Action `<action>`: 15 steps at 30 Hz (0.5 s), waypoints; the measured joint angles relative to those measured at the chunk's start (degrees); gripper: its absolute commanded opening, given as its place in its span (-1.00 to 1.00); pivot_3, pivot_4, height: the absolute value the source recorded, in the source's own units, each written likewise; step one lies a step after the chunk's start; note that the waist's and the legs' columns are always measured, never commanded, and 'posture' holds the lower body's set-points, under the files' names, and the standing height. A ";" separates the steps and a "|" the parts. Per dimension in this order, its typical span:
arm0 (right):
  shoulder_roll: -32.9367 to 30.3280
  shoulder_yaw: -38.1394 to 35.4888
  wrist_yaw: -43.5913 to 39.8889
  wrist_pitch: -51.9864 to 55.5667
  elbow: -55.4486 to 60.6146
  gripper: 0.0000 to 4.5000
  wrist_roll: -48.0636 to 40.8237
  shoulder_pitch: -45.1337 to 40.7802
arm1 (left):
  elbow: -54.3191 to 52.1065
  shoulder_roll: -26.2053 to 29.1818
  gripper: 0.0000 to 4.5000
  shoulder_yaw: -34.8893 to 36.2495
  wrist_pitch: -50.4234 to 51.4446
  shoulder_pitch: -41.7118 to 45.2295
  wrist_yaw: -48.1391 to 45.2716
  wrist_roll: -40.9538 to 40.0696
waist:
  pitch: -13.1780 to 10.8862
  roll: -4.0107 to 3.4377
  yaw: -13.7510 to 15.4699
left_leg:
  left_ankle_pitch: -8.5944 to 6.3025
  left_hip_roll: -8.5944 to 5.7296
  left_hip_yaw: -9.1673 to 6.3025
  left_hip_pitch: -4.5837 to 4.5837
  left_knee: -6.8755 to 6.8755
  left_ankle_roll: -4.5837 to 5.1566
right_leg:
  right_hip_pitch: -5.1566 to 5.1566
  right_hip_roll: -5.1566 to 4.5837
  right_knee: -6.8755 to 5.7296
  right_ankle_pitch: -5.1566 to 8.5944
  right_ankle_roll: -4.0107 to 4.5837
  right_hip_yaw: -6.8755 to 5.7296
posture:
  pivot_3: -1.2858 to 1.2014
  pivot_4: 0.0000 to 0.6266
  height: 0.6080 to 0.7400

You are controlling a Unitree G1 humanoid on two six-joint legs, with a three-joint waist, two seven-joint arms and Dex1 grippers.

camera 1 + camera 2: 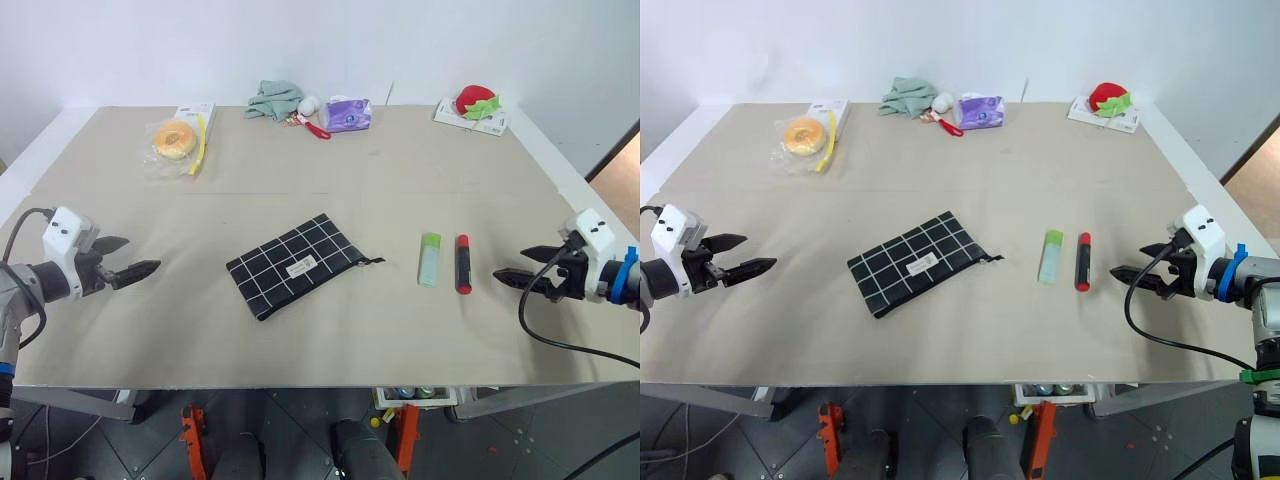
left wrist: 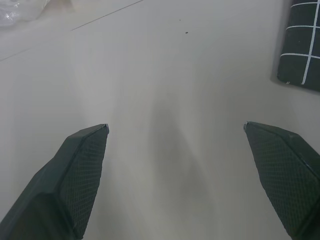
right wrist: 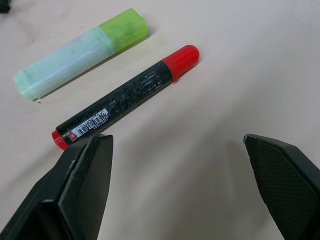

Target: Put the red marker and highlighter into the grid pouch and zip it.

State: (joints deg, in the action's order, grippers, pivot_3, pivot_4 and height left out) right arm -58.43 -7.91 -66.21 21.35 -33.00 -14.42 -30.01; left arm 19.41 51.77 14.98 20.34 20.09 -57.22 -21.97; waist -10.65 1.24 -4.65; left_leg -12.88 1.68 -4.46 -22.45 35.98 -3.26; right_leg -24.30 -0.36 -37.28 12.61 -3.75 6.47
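Observation:
The grid pouch [image 1: 296,264] lies flat at the middle of the table, black with white lines and a small white label. To its right the highlighter [image 1: 429,259], pale mint with a green cap, lies beside the red marker [image 1: 463,263]. Both show close up in the right wrist view, highlighter [image 3: 80,51] and red marker [image 3: 127,95]. My right gripper [image 1: 506,275] is open, just right of the marker and apart from it. Left of the pouch, well clear of it, my left gripper [image 1: 140,262] stands open with nothing between its fingers. A corner of the pouch [image 2: 301,45] shows in the left wrist view.
Along the table's far edge lie a bagged doughnut [image 1: 173,140], a green cloth [image 1: 274,98], a purple packet [image 1: 348,114], a small red-handled item [image 1: 314,127] and a red toy on a card [image 1: 476,103]. The table's front edge [image 1: 320,385] is well clear of both grippers.

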 measured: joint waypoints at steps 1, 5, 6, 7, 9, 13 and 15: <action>0.00 -0.06 0.03 0.00 0.00 1.00 0.00 0.00 | 0.21 0.00 0.99 0.00 0.00 0.13 -0.03 0.00 | 0.00 0.00 0.00 | 0.00 0.00 0.00 0.00 0.00 0.00 | 0.00 0.00 0.00 0.00 0.00 0.00 | 0.03 -0.52 0.99; 0.00 -1.08 0.12 0.00 0.00 1.00 0.00 0.01 | 0.26 -0.43 0.99 0.00 0.03 0.24 -0.57 0.00 | 0.00 0.00 0.00 | 0.00 0.00 0.00 0.00 0.01 0.00 | 0.01 0.00 0.00 0.00 0.00 0.00 | 0.03 -0.52 0.99; -0.01 -1.15 0.14 0.00 0.00 1.00 0.01 0.01 | 0.26 -0.57 0.99 -0.01 0.06 0.24 -0.65 0.00 | 0.00 0.00 0.00 | 0.00 0.00 0.00 0.00 0.01 0.00 | 0.01 0.00 0.00 0.00 0.00 0.00 | 0.03 -0.52 0.99; -0.01 -1.17 0.17 0.00 -0.01 1.00 0.02 0.01 | 0.26 -0.68 0.99 -0.01 0.06 0.24 -0.68 0.00 | 0.00 0.00 0.00 | 0.00 0.00 0.00 0.00 0.01 0.00 | 0.01 0.00 0.00 -0.01 0.00 0.00 | 0.03 -0.52 0.99; 0.01 -1.17 0.40 -0.26 -0.07 1.00 0.05 -0.09 | 0.26 -0.73 0.99 0.00 0.07 0.22 -0.69 0.01 | 0.00 0.00 0.00 | 0.00 0.00 0.00 0.00 0.01 0.00 | 0.01 0.00 0.00 -0.01 0.00 0.00 | 0.03 -0.52 0.99; 0.73 -1.52 0.80 -0.67 0.24 0.89 -0.54 -1.89 | 0.22 -0.87 1.00 0.05 -0.04 0.17 -0.82 -0.06 | 0.00 0.00 -0.02 | 0.00 0.00 0.00 0.01 0.04 0.00 | 0.01 0.00 -0.01 -0.04 0.01 0.00 | 0.03 -0.52 0.99; 2.96 -2.85 0.81 0.34 3.65 0.58 -3.00 -2.53 | 0.16 -1.53 1.00 0.74 -0.87 0.10 -0.79 -0.65 | 0.00 0.00 -0.05 | 0.00 0.03 0.00 0.02 0.07 0.00 | 0.01 0.03 -0.03 -0.06 0.01 0.00 | 0.03 -0.52 0.99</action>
State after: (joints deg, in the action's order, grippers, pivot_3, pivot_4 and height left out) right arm -55.47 -10.75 -65.40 21.69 -29.34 -17.42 -32.54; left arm 19.57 50.24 15.72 19.47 20.19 -58.01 -22.63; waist -10.65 1.24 -4.70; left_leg -12.88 1.70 -4.46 -22.43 36.05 -3.26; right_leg -24.29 -0.33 -37.30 12.55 -3.74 6.47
